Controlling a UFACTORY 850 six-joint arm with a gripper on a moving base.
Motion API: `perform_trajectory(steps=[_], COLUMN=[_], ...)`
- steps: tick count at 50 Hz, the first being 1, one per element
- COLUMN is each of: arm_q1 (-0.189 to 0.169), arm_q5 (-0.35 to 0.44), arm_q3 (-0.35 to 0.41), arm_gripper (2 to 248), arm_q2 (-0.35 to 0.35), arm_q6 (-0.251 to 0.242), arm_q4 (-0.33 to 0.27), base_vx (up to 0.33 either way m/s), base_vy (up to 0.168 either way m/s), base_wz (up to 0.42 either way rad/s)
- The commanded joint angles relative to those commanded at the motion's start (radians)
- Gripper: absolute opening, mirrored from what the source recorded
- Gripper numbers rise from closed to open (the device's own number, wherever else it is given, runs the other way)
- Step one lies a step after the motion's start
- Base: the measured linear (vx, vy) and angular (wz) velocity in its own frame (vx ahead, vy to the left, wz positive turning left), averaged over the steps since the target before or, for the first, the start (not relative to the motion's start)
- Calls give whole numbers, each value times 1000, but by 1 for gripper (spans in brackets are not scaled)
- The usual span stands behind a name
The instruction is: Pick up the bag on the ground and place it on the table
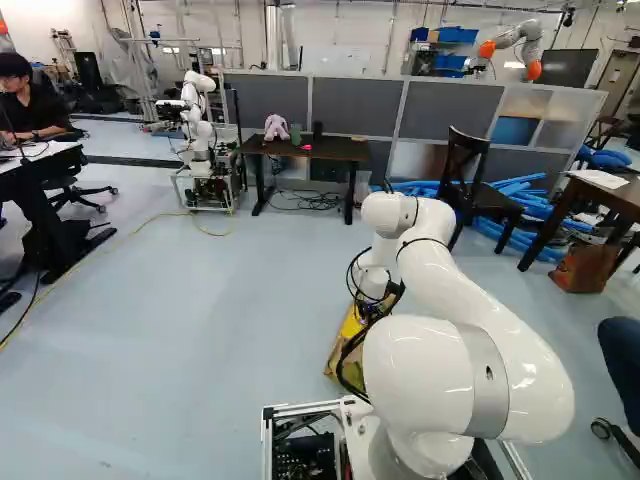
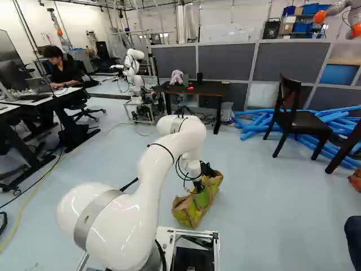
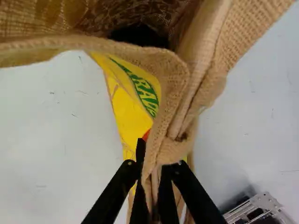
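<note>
Bag: woven tan with yellow-green sides (image 2: 192,213), low at the floor (image 2: 259,226), close ahead of the base, mouth open
Tool: black gripper (image 2: 197,184), pinching the bag's tan edge or strap from both sides; in the wrist view cloth runs between the tool's tips (image 3: 153,179)
Bench: dark top (image 2: 211,90), well ahead of the bag
On bench: pink plush toy (image 2: 177,77)
Beside bench: another robot (image 2: 133,79); dark chair (image 2: 304,119) across from it

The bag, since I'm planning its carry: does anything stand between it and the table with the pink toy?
Nothing visible stands between the bag and the table; in the right base view, a chair is right of that line, another robot left.
</note>
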Motion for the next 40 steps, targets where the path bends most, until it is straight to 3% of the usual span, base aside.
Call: perform_trajectory(steps=[40], arm_q1=[23], arm_q5=[0], arm_q3=[149], arm_gripper=[21], arm_q2=[151], arm_q6=[0], arm_q4=[-6], base_vx=[0], base_vy=[0], base_wz=[0])
